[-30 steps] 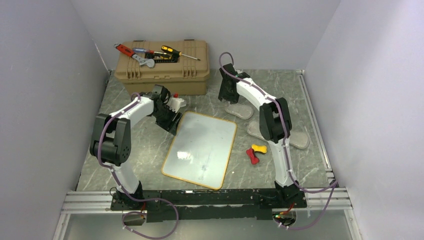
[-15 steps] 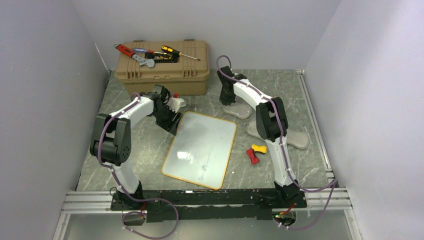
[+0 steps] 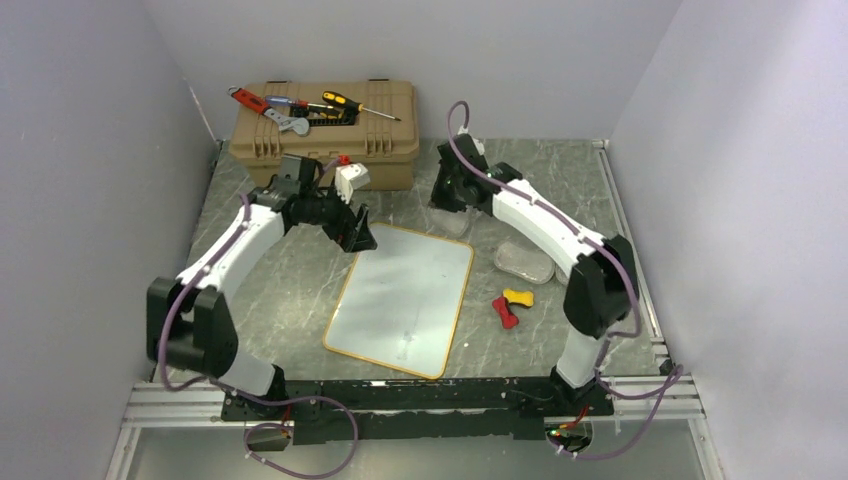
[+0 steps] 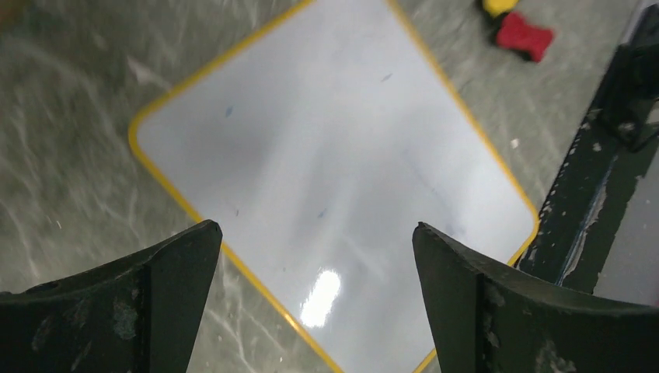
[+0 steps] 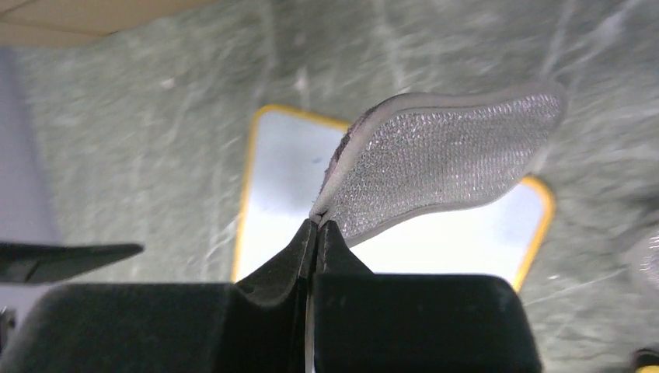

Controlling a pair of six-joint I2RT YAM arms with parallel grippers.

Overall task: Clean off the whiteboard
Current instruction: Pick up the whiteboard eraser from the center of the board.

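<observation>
1. Tabletop (image 3: 280, 290): grey-green marbled surface, walled on three sides. It carries all the items below.

2. Toolbox (image 3: 330, 145): tan case, lid down, at the far left of the tabletop. Hand tools (image 3: 300, 108) lie on its lid, among them a yellow-handled screwdriver and a red-handled tool.

3. Whiteboard (image 3: 405, 295): lies flat at the centre of the tabletop between the two arms, slightly rotated, with its far edge near the toolbox. The frame is orange-yellow. The left wrist view shows a glossy surface (image 4: 326, 155) with only a few faint specks and a light reflection.

4. Left claw (image 3: 355, 232): positioned above the far left corner of the whiteboard. Both fingers (image 4: 155, 303) stand wide apart with nothing between them; the board shows through the gap.

5. Right claw (image 3: 450, 205): positioned just off the far right corner of the whiteboard, near the toolbox. The right wrist view shows the jaws pressed together on the edge of a grey mesh pad (image 5: 443, 167). The pad stands out from the fingertips, with the whiteboard behind it.

6. Second pad (image 3: 525, 262): lies flat on the tabletop, just right of the whiteboard.

7. Red piece (image 3: 506, 312) and yellow piece (image 3: 518, 296): small, touching each other, beside the right edge of the whiteboard.
</observation>
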